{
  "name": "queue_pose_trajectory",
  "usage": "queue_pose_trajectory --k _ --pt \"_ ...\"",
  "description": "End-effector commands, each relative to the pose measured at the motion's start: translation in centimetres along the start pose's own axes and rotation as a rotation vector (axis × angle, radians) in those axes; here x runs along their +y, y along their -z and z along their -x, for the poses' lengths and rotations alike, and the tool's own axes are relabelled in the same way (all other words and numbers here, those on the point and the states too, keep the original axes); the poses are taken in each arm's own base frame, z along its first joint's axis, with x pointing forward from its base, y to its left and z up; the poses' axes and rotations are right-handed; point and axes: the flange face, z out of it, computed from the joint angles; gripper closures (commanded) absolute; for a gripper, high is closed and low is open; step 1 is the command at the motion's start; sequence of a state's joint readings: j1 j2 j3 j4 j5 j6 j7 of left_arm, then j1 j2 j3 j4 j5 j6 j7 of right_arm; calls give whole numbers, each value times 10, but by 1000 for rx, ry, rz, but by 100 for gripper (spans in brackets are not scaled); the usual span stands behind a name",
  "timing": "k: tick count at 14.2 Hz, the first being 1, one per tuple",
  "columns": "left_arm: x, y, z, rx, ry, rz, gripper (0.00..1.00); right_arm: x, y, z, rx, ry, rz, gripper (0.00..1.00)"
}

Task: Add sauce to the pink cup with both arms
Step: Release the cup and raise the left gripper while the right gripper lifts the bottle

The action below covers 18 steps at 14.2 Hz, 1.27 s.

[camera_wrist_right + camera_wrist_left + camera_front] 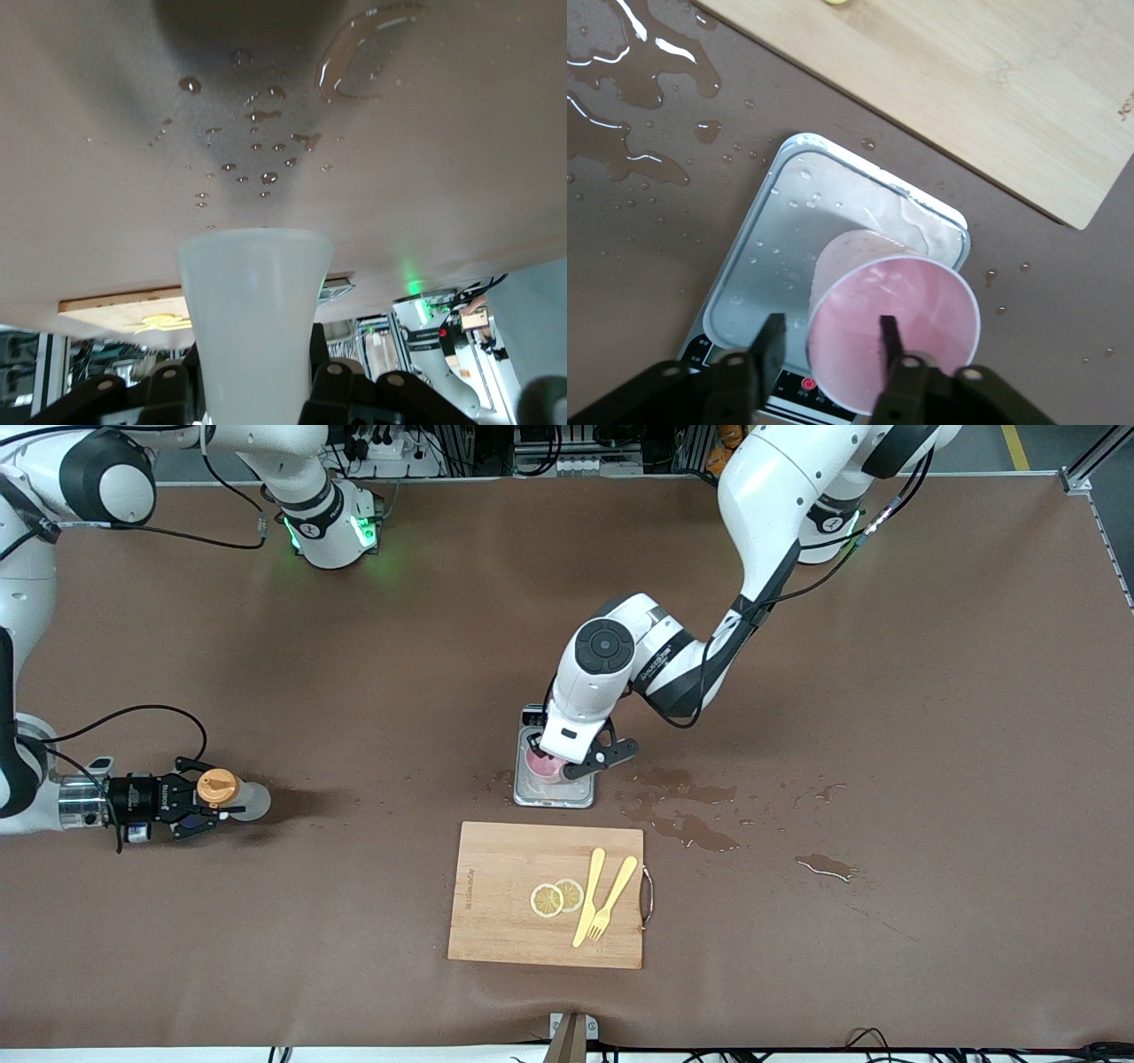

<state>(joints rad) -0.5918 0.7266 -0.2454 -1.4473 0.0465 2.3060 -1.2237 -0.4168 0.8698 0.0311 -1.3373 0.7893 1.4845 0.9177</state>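
The pink cup (540, 765) (895, 328) stands on the steel plate of a kitchen scale (554, 797) (788, 239) in the middle of the table. My left gripper (553, 767) (831, 341) hangs right over it and is open. One finger is outside the cup and the other is over its inside, with the rim between them untouched. The sauce bottle (232, 793) (255, 301), greyish-white with an orange cap, is roughly upright at the right arm's end of the table. My right gripper (213, 797) (255, 354) holds its body.
A wooden cutting board (505, 921) (966, 88) lies nearer the front camera than the scale, with two lemon slices (555, 898), a yellow fork and a knife (589, 886). Puddles (691, 828) (629, 106) and drops wet the table toward the left arm's end.
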Motion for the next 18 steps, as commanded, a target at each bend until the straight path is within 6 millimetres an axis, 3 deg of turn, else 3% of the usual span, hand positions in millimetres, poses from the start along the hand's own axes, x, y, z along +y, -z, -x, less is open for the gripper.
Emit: queue_pose_trajectory --k 1,3,5,7,9,13,16,18 --pt "4 24 -4 51 -20 8 0 -11 4 50 107 -25 39 56" --pt "1 35 -3 86 -143 -28 0 -16 2 71 173 -32 66 56" --pt "2 64 -6 106 -179 -12 0 -20 -2 89 198 -33 73 56" --pt "-6 94 -18 116 -219 -37 0 -25 -13 110 239 -51 90 56" --pt "-21 134 -45 123 -268 -45 0 -32 -24 137 308 -68 84 56" --pt "-69 194 -103 97 -285 -81 0 -40 -54 174 389 -96 101 56" --pt "-124 232 -154 38 -366 -125 0 -48 -80 207 466 -139 81 56" --pt "-157 254 -173 8 -413 -149 0 -51 -95 216 484 -163 81 57"
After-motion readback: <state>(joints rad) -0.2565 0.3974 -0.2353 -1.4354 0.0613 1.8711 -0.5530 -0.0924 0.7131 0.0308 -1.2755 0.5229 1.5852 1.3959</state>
